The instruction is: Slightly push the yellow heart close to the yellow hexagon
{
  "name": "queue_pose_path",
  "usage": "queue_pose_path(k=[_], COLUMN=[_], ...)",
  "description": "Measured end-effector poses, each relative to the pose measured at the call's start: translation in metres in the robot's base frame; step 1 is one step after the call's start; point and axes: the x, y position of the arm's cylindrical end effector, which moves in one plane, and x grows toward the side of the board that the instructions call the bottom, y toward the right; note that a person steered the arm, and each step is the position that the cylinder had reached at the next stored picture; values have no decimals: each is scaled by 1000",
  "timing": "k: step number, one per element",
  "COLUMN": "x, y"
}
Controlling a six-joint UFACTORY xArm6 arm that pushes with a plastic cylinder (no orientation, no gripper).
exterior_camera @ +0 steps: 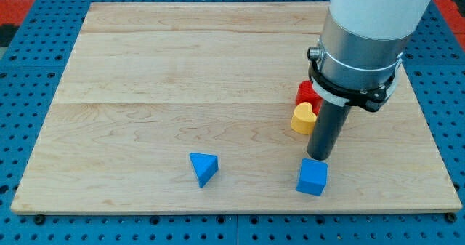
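The yellow heart (302, 118) lies at the board's right of centre. A red block (306, 92) touches it on its upper side and is partly hidden by the arm. My tip (319, 157) stands just to the lower right of the yellow heart, close beside it, and just above the blue cube (312, 177) in the view. No yellow hexagon shows; the arm hides part of the board to the right.
A blue triangular block (203, 169) lies near the view's bottom, left of the blue cube. The wooden board (182, 70) rests on a blue pegboard surface. The arm's wide grey and white body (360, 49) covers the board's upper right.
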Motion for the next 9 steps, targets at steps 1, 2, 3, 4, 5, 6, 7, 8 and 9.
queue_pose_path(k=[1, 2, 3, 4, 5, 6, 7, 8, 9], x=[0, 0, 1, 1, -16, -35, -47, -58, -65], y=[0, -8, -41, -65, -59, -37, -37, -36, -33])
